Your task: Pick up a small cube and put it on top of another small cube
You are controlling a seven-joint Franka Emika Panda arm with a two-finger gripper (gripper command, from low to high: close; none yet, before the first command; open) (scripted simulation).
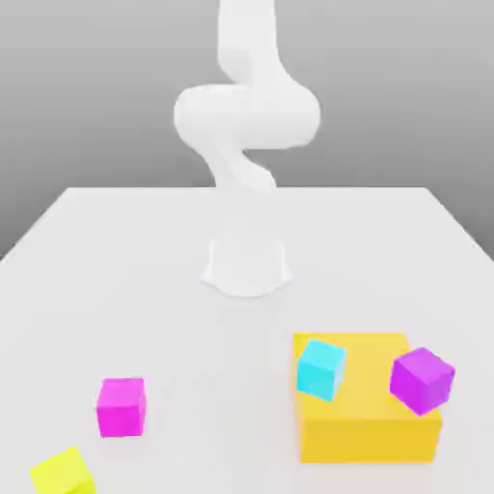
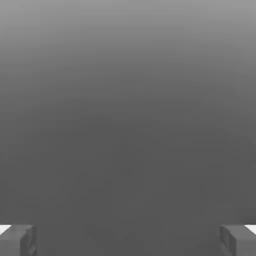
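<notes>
Awaiting approach: end effector (image 2: 128,240) fingers spread wide, empty. Pink cube (image 1: 121,406) loose on counter (image 1: 145,289), well apart from yellow cube (image 1: 63,474). Next: descend, grasp

You have a white table (image 1: 116,289) and a large yellow block (image 1: 371,425) — near the exterior view's right.

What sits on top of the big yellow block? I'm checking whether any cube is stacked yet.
Two small cubes rest on the yellow block: a cyan cube and a purple cube, apart, neither stacked on the other. The block's surface beneath them is hidden.
</notes>
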